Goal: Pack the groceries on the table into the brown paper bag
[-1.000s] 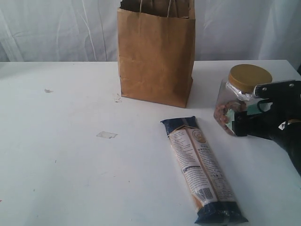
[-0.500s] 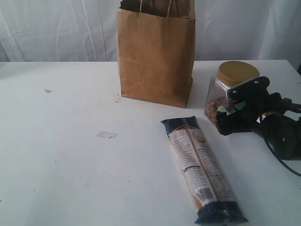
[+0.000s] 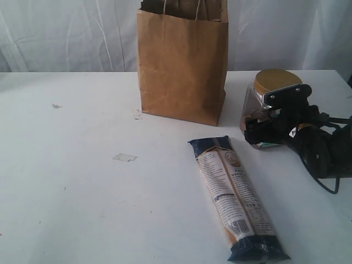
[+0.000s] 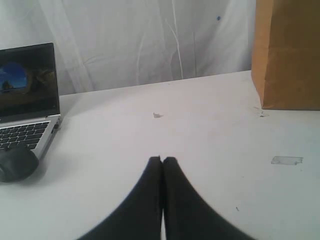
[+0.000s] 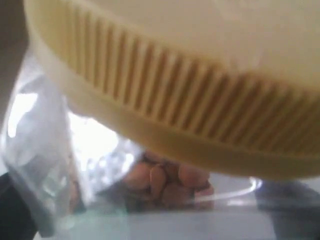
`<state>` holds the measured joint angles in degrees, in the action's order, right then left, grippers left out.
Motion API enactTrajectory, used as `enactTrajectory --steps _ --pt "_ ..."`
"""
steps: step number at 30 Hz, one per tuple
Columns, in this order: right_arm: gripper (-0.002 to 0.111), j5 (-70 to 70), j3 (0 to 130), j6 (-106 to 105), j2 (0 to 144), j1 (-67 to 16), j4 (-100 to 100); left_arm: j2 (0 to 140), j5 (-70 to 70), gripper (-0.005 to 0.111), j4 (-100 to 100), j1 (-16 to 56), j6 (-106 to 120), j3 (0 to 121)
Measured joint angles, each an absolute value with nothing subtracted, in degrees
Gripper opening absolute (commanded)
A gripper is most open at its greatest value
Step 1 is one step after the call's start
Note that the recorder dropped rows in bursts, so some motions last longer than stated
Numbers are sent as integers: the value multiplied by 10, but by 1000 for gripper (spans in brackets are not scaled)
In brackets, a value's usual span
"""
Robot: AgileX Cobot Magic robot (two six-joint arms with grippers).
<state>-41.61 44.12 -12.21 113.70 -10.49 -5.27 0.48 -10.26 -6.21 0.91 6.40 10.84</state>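
Right end effector point(image 3: 263, 116) is open around the gold-lidded clear jar point(image 3: 273, 81), jaws on either side of the body. The jar is tilted, and I can't tell if it's off the worktop point(image 3: 82, 181). The brown paper bag point(image 3: 183, 63) stands upright just past the jar, and the long pasta packet point(image 3: 234, 198) lies flat nearby. Left end effector point(image 4: 162, 161) is pinched fully closed, holding nothing.

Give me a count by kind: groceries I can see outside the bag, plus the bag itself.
Jars: 1, the gold-lidded clear jar
Pasta packets: 1, the long pasta packet
Paper bags: 1, the brown paper bag
Total: 3
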Motion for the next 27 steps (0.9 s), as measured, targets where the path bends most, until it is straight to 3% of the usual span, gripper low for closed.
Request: enactTrajectory --steps 2,6,11,13,27 --pt "81 -414 441 -120 1137 -104 -51 5 -103 0 -62 9 64 108" --pt "37 -413 443 -117 1137 -104 -79 5 -103 0 -62 9 64 108" --pt "4 -393 445 -116 1132 -104 -148 5 -103 0 -62 9 64 108" --pt "0 -362 445 -124 1118 -104 -172 5 -103 0 -62 9 64 108" --pt "0 -84 445 -173 871 -104 -209 5 -103 0 -62 9 64 108"
